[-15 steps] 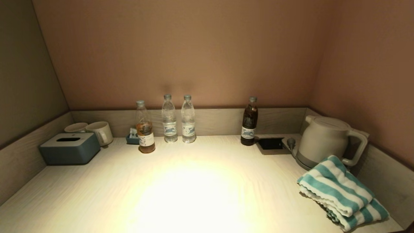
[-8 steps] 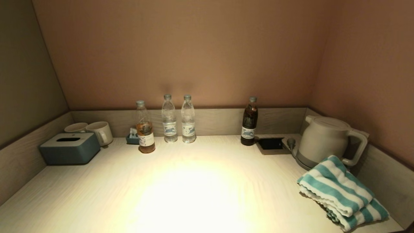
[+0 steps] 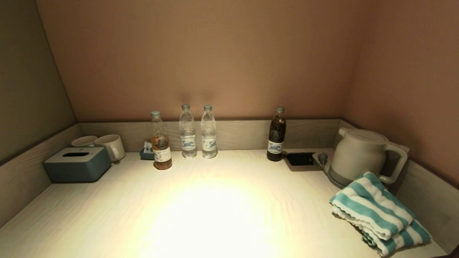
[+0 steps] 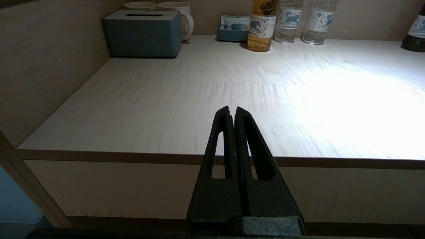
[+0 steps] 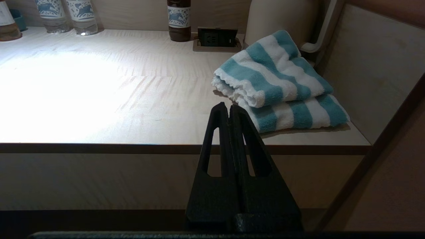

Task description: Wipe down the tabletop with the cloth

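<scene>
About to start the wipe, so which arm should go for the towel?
Right. The striped towel lies folded at the table's right end, just ahead of the shut right pincer. The left pincer, also shut, faces the far left side near the tissue box.

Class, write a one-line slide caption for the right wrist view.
Shut right gripper waits before the tabletop edge, facing the folded striped cloth.
</scene>
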You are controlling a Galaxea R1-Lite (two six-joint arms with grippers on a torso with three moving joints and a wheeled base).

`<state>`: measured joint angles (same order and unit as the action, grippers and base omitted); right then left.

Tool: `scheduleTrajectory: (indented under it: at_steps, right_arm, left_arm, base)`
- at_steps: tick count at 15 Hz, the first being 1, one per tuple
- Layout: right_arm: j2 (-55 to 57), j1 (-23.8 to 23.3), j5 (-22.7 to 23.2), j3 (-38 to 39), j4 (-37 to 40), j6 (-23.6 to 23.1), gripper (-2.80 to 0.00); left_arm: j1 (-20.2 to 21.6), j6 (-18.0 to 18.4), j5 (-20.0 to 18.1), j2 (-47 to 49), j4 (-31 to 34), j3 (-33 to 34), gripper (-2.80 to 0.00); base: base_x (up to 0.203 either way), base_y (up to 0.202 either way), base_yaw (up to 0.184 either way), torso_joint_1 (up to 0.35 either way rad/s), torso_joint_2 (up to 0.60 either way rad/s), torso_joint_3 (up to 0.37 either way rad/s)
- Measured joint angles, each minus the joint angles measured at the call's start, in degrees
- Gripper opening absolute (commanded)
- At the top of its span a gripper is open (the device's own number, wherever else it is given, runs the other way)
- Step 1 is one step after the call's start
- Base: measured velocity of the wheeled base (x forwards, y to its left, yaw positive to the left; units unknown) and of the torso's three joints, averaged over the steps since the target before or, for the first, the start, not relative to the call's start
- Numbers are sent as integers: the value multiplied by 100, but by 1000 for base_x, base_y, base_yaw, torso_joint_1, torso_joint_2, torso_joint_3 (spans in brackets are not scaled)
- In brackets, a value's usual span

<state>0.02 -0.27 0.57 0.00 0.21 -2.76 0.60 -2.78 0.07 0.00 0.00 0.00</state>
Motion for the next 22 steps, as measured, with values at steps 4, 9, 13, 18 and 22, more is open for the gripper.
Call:
scheduleTrajectory:
  at_steps: [4, 9, 13, 18, 22]
  right_arm:
    - [0, 0, -20, 0, -5, -9, -280]
    - [0, 5, -23, 0, -11, -8, -280]
    - [0, 0, -20, 0, -13, -13, -280]
    - [0, 0, -18, 0, -13, -9, -280]
    - [0, 0, -17, 0, -11, -9, -280]
  left_arm:
    - [0, 0, 0, 0, 0, 0, -280]
    - [0, 1, 0, 0, 0, 0, -280]
    - [0, 2, 2, 0, 0, 0, -280]
    - [0, 0, 0, 0, 0, 0, -280]
    - [0, 2, 0, 0, 2, 0, -280]
  base:
    - [0, 0, 0, 0, 0, 0]
    - [0, 0, 0, 0, 0, 0]
    - [0, 0, 0, 0, 0, 0]
    - [0, 0, 0, 0, 0, 0]
    - [0, 0, 0, 0, 0, 0]
